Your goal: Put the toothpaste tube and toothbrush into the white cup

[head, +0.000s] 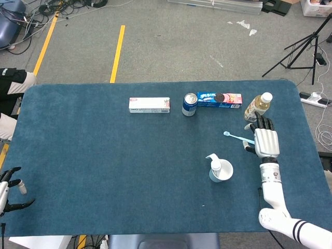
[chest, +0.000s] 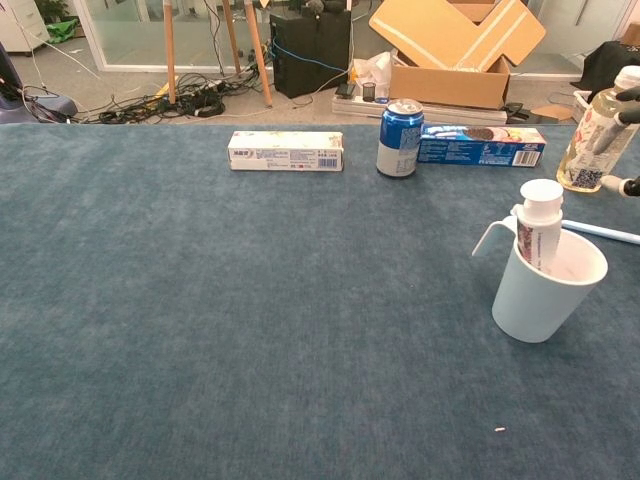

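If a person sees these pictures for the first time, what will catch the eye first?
Probably the white cup at the right of the blue table, with the toothpaste tube standing upright in it. Next, the right hand above the handle end of the toothbrush, which lies on the table behind the cup. Along the far edge stand a box, a can, a cookie pack and a bottle.

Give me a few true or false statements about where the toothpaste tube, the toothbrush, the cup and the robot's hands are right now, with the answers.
1. The white-capped toothpaste tube stands in the white handled cup. True.
2. The light blue toothbrush is in the cup. False: it lies on the blue table.
3. The right hand is over the toothbrush's handle end. True.
4. The left hand holds the blue soda can. False: it holds nothing, at the table's near left corner.
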`<move>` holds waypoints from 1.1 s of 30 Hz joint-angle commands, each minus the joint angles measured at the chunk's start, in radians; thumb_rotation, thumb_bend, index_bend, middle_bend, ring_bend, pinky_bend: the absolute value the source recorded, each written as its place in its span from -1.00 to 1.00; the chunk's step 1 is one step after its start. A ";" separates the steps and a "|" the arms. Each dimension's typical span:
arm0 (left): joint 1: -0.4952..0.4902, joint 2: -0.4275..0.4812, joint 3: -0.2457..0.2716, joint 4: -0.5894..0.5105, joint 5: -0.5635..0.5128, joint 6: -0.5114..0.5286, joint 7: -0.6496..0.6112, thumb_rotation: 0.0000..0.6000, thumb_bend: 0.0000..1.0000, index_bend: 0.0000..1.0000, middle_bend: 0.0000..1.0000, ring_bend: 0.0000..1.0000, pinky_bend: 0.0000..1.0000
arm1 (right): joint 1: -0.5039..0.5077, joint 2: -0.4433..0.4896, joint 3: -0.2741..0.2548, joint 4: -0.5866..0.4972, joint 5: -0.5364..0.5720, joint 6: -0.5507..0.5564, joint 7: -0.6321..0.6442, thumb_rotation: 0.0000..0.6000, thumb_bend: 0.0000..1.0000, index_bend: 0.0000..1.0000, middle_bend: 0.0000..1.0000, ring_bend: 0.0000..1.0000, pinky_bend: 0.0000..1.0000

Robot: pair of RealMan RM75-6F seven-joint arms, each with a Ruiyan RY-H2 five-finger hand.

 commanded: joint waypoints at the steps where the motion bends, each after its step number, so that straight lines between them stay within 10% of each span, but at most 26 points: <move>1: -0.001 0.000 0.000 0.000 0.000 -0.002 -0.001 1.00 -1.00 0.25 -0.69 -0.76 -0.63 | 0.021 -0.035 0.011 0.054 0.039 -0.024 -0.034 1.00 -0.51 -0.15 -1.00 -1.00 -0.84; 12: -0.002 0.001 0.000 0.001 -0.002 -0.005 -0.006 1.00 -1.00 0.25 -0.69 -0.76 -0.63 | 0.063 -0.099 0.033 0.177 0.151 -0.087 -0.131 1.00 -0.46 -0.07 -1.00 -1.00 -0.81; 18: -0.001 0.003 0.000 0.002 -0.001 -0.005 -0.012 1.00 -1.00 0.25 -0.69 -0.76 -0.63 | 0.085 -0.127 0.047 0.221 0.204 -0.102 -0.192 1.00 -0.46 -0.07 -0.81 -0.96 -0.47; 33: -0.001 0.003 0.001 0.001 0.001 -0.005 -0.010 1.00 -1.00 0.25 -0.69 -0.76 -0.62 | 0.106 -0.114 0.042 0.196 0.249 -0.105 -0.296 1.00 -0.46 -0.06 0.93 0.74 0.95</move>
